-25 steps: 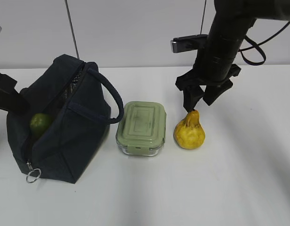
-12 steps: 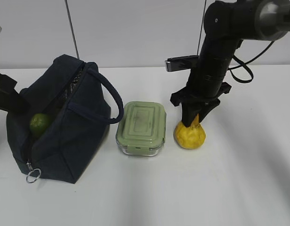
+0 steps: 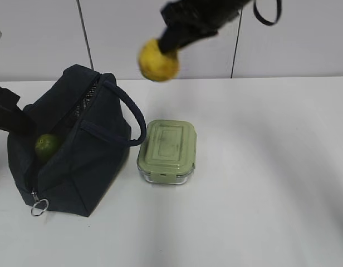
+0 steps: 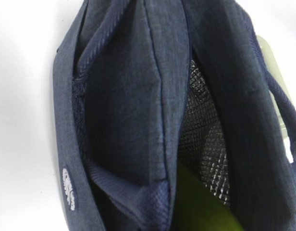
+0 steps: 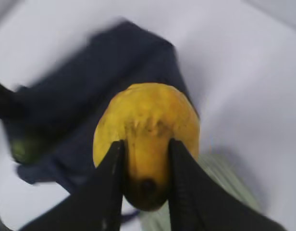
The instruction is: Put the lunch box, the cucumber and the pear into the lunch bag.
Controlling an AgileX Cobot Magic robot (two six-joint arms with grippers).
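My right gripper is shut on the yellow pear and holds it high in the air, above and right of the lunch bag. In the right wrist view its fingers clamp the pear's neck, with the bag below. The navy bag stands open at the left. The cucumber's green end shows inside it and also in the left wrist view. My left gripper holds the bag's left rim. The sage-lidded lunch box sits on the table right of the bag.
The white table runs to a white back wall. The bag's loop handle arches toward the lunch box. The zipper's metal ring pull hangs at the bag's front corner.
My right gripper closed on the pear's neck, lifted it off the table and carried it up and left toward the bag. The bag, lunch box and left arm stayed put.
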